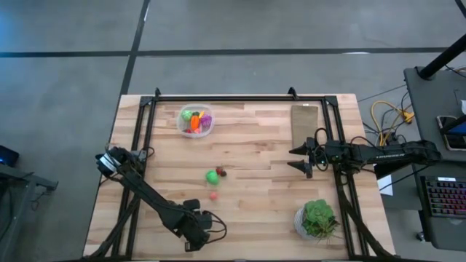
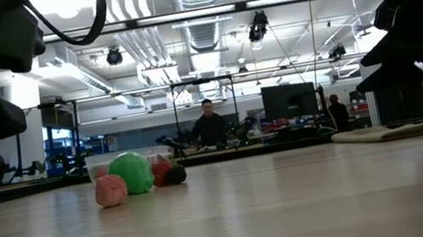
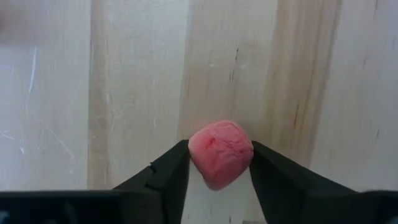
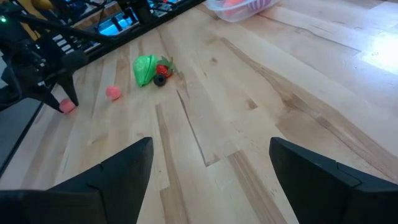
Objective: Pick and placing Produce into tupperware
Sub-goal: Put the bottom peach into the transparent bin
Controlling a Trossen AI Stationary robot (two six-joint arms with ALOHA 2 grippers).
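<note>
One pink toy piece [image 3: 220, 153] sits clamped in the left hand [image 3: 219, 180] at the worktop's [image 1: 255, 138] near edge, tupperware [image 1: 195, 121] well beyond; right hand [image 1: 303, 158] released.

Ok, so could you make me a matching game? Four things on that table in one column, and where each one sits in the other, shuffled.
Things:
1. clear round plastic container
2. green toy ball
3. pink rounded toy piece
4. leafy green plant in a white pot

Places:
A. mid-table, beside a small dark red piece
B. by the table edge on the right arm's side
C. at the far edge, holding orange, green and purple pieces
D. pinched between the left gripper's fingers

Pairs: 1-C, 2-A, 3-D, 4-B.

The right gripper waits open by the flat tan cloth.
</note>
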